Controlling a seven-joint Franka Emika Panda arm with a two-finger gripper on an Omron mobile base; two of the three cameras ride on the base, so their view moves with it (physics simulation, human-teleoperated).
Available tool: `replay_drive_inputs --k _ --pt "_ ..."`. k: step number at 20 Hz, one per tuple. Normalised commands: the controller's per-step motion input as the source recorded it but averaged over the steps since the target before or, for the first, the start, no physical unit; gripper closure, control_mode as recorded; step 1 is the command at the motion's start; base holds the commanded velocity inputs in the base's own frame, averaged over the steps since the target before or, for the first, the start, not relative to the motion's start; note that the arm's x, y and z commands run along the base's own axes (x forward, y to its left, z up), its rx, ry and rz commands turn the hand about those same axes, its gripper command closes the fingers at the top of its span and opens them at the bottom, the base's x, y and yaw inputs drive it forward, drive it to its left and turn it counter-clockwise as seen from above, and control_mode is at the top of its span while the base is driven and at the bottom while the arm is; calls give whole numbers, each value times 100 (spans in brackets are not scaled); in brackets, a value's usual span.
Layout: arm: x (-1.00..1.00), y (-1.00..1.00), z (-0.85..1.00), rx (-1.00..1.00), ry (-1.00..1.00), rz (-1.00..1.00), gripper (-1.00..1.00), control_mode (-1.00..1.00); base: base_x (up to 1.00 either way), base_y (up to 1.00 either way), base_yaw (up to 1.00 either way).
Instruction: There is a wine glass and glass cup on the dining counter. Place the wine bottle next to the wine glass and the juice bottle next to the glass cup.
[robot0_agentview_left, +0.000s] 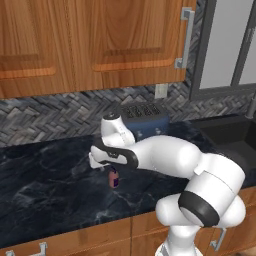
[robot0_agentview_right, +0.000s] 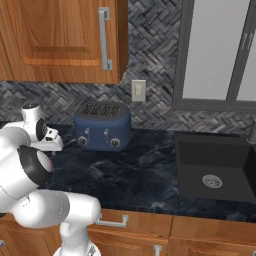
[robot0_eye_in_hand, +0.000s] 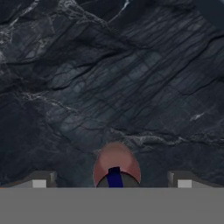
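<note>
From the left base view, the juice bottle (robot0_agentview_left: 114, 178) stood on the dark wall counter (robot0_agentview_left: 45, 180) under the hand. In the hand view, at six o'clock, the gripper (robot0_eye_in_hand: 111, 181) straddled it, jaws spread and released; descending squarely before clenching seemed wise.

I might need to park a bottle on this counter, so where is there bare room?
Bare dark stone lies left of the juice bottle toward the counter's left end, and between the toaster and the sink. It is crowded at the open end effector over the bottle.
</note>
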Motion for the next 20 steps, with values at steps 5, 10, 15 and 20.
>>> replay_drive_inputs --k 5,10,15,20 --pt "-2 3 -13 0 0 0 -100 -100 0 0 0" --pt "-1 0 -13 0 0 0 -100 -100 0 0 0" --pt "0 -1 -10 0 0 0 -100 -100 0 0 0" --pt "0 0 -6 0 0 0 -100 -100 0 0 0"
